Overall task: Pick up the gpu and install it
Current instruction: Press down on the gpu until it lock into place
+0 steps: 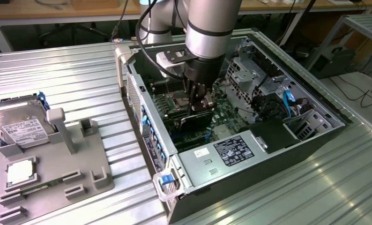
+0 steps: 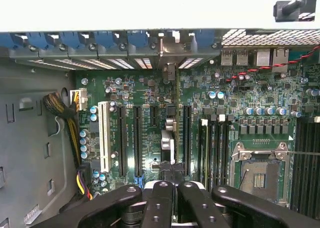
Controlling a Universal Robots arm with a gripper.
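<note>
Fingers of the grey cylindrical robot arm's black gripper (image 1: 200,104) are reaching down inside the open black tower computer case (image 1: 298,101), which is lying on its side on the ribbed silver metal surface (image 1: 67,75). They are pinched narrow on the top edge of the gpu (image 1: 195,120), a thin flat card with a black rectangular cooler on one face, which is standing on edge over the green motherboard (image 1: 226,105).

From the wrist view the black fingers (image 2: 161,200) are sitting tight together over the card's thin edge (image 2: 168,143), which is running straight up the green motherboard (image 2: 150,95) between two long black expansion slots (image 2: 137,140). The card's silver end bracket (image 2: 170,50) is lying against the row of blue slot latches (image 2: 75,40) on the case's rear wall. A square silver CPU socket (image 2: 260,170) is sitting at about four o'clock from the card.

At roughly nine o'clock from the case in the exterior view, well apart from it, a grey plastic holder tray (image 1: 79,159) is resting on the surface, carrying a silver hard drive with a white label (image 1: 20,126) and a small square silver CPU chip (image 1: 20,171).
</note>
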